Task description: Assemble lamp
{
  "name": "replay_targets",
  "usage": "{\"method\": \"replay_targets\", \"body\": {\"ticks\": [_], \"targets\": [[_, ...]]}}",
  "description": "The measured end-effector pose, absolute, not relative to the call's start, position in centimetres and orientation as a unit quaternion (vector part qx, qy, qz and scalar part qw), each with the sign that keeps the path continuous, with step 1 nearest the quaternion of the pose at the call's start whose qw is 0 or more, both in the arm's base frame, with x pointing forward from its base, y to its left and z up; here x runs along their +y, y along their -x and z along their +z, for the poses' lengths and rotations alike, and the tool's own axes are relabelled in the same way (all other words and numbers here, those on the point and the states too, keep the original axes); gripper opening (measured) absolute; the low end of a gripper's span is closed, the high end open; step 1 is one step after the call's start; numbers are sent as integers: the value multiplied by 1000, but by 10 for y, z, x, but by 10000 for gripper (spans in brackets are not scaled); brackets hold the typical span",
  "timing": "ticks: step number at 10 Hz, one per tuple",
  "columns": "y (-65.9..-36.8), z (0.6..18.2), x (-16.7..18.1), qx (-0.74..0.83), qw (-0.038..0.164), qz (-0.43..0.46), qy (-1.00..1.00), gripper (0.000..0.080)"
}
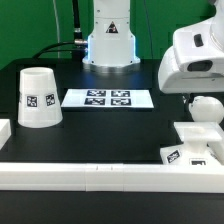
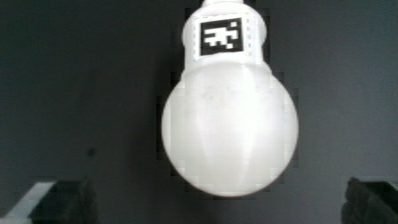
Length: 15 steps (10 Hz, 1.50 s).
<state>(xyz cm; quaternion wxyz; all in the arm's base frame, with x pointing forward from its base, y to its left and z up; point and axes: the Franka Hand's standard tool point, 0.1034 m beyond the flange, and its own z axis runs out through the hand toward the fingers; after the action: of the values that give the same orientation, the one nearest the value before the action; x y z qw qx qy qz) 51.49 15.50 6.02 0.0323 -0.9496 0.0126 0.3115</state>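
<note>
Jaws: I read them as open. In the wrist view the two dark fingertips (image 2: pixel 50 202) sit wide apart, one on each side of the bulb (image 2: pixel 228 120), and neither touches it.
Bulb: on the exterior view's right, under my wrist (image 1: pixel 198 58), with its round head just far of the base (image 1: pixel 196 143). I can't tell whether it rests fully on the tabletop (image 1: pixel 120 135).
Shade: the shade (image 1: pixel 38 97) stands wide end down on the exterior view's left, well apart from the other parts.
Risk, slip: the bulb is smooth and rounded, so if I close off its widest line I'd expect it to roll or pop free.
Risk, knock: the base is just beside the bulb, so a fingertip coming down could nudge it out of place.
Risk, sight: the exterior view's edge cuts off part of the bulb, so I'd align mainly by the wrist view.
Labels: there is a square black-and-white tag (image 2: pixel 222 37) on the bulb's narrow end, two each on the shade and base, and four on the marker board (image 1: pixel 108 98). They are patterns only, with no lettering or brand I can read.
</note>
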Motion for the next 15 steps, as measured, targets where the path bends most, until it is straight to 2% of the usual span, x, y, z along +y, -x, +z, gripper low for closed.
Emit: {"method": "replay_targets", "body": {"ticks": [1, 6, 8, 11, 15], "targets": [[-514, 60, 161, 33, 46, 316, 947, 699], [-508, 54, 159, 34, 45, 329, 943, 699], [-494, 50, 157, 31, 39, 387, 921, 699], [-487, 37, 156, 23, 34, 460, 887, 699], [-486, 16, 157, 25, 35, 447, 893, 699]]}}
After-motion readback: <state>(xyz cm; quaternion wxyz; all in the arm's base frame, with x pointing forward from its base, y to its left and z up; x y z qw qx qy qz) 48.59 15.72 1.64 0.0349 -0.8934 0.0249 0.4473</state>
